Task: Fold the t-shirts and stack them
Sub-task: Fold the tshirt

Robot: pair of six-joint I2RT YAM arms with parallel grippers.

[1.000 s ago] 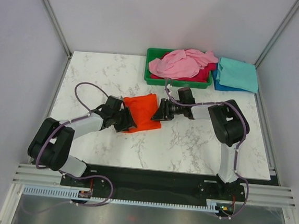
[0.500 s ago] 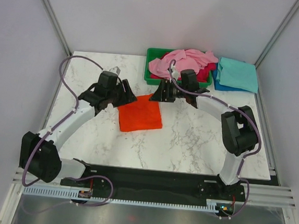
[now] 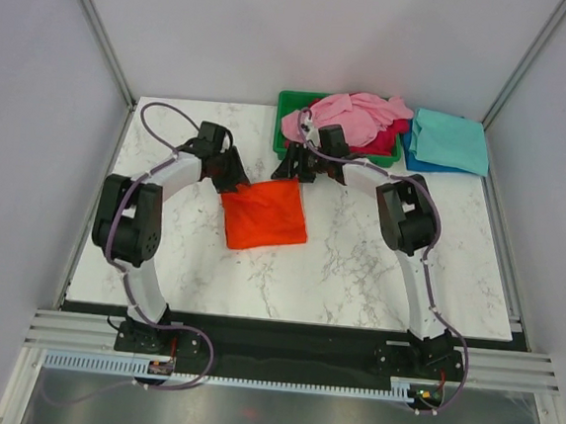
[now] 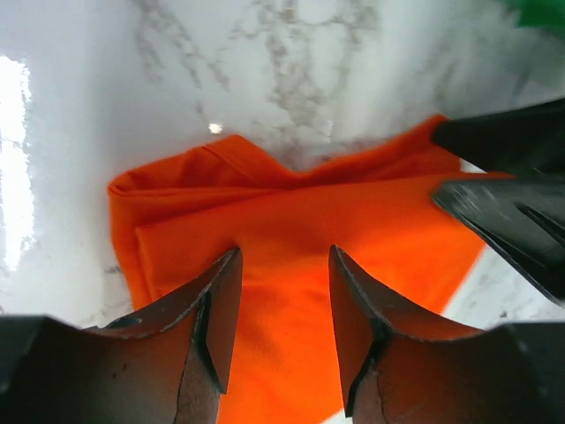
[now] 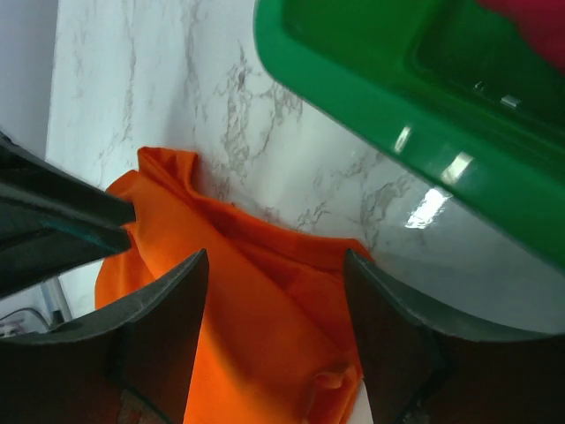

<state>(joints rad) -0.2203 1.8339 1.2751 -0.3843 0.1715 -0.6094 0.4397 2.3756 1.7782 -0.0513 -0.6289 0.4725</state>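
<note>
Left fingers (image 4: 216, 327): parted to a middling gap, nothing pinched between, poised over the far left corner of the bright orange t-shirt (image 3: 264, 216). Whether touching the cloth or just above it, impossible to tell. Right fingers (image 5: 163, 344): spread wider, likewise gripping nothing, poised over the far right corner of the same shirt, just beside the near wall of the green plastic tray (image 3: 289, 123). Both pairs facing each other across the shirt's far edge, close but apart, each pair's tips showing in the other wrist view.

Orange t-shirt: folded to a rough square, lying flat on the white marbled desk (image 3: 357, 268), a little left of centre and turned slightly out of square with it. Far edge rumpled, with a dip in the middle and layered folds at the left corner.

Light pink t-shirt (image 3: 343, 118): heaped loosely in the tray at the far side of the desk, spilling over the rim. Magenta t-shirt (image 3: 391, 137): beneath it, at the tray's right end. Just right of the tray, teal t-shirt (image 3: 453, 140), folded, lying on top of the blue t-shirt (image 3: 411, 164), only a strip of the blue showing at the left and near edges.

Left arm (image 3: 162, 177) bowed out to the left, right arm (image 3: 402, 213) bowed out to the right, both reaching far across the desk.
</note>
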